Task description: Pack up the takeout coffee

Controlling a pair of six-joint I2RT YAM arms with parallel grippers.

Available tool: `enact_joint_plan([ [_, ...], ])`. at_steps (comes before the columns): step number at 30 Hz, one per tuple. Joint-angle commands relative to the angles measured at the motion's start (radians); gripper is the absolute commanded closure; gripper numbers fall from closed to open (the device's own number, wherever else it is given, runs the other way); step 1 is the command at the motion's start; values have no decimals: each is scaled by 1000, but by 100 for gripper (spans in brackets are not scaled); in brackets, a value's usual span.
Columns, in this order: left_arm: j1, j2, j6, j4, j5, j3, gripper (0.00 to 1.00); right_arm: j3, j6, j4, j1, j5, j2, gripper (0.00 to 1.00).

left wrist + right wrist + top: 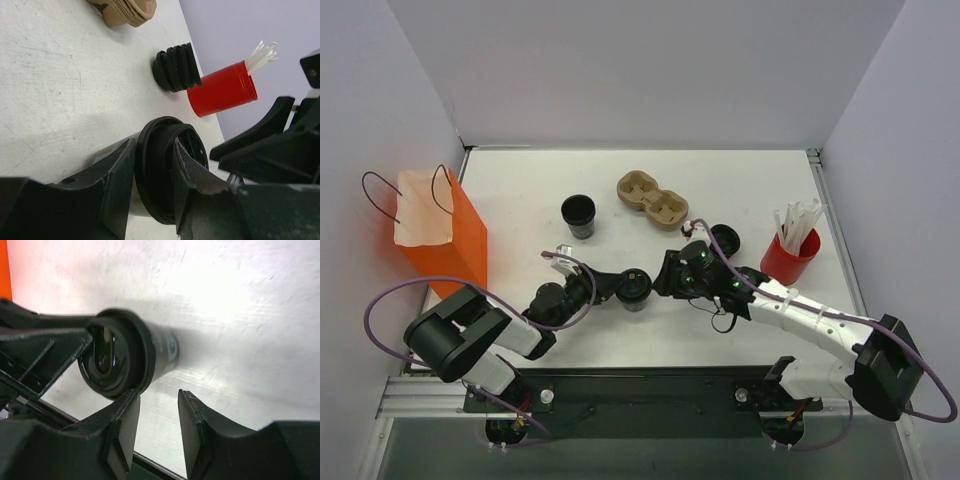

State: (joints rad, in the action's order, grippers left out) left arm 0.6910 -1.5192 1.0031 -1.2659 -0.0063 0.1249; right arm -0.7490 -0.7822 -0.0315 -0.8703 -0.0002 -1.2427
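The takeout coffee (634,288), a small black cup with a black lid, stands near the table's front middle. My left gripper (617,285) is shut on it. In the left wrist view the fingers (117,185) clamp the lid's rim (156,192), one outside it and one across the top. My right gripper (666,277) is open and empty just right of the cup. In the right wrist view the cup (150,347) lies beside my right gripper (159,397), outside the gap between its fingers. The orange bag (448,238) stands open at the far left.
A lidless black cup (578,215) and a brown cardboard cup carrier (652,198) sit behind the cup. A stack of black lids (724,240) and a red cup of stirrers (790,255) stand to the right; both also show in the left wrist view, the lids (176,67) and the red cup (222,90).
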Motion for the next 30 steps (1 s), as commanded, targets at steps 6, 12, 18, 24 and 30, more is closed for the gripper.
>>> enact_joint_plan([
  [6,22,-160,-146,385,124,-56,61,-42,153,1,203,-153,43,62],
  [12,22,-171,-152,384,129,-50,61,-32,127,134,280,-366,-27,62],
  [18,22,-156,-152,396,118,-50,61,48,43,257,280,-428,-49,62],
  [24,22,-138,-152,421,111,-50,61,125,-38,289,254,-393,-41,65],
  [30,22,-122,-153,442,101,-47,61,183,-94,386,222,-393,-57,68],
])
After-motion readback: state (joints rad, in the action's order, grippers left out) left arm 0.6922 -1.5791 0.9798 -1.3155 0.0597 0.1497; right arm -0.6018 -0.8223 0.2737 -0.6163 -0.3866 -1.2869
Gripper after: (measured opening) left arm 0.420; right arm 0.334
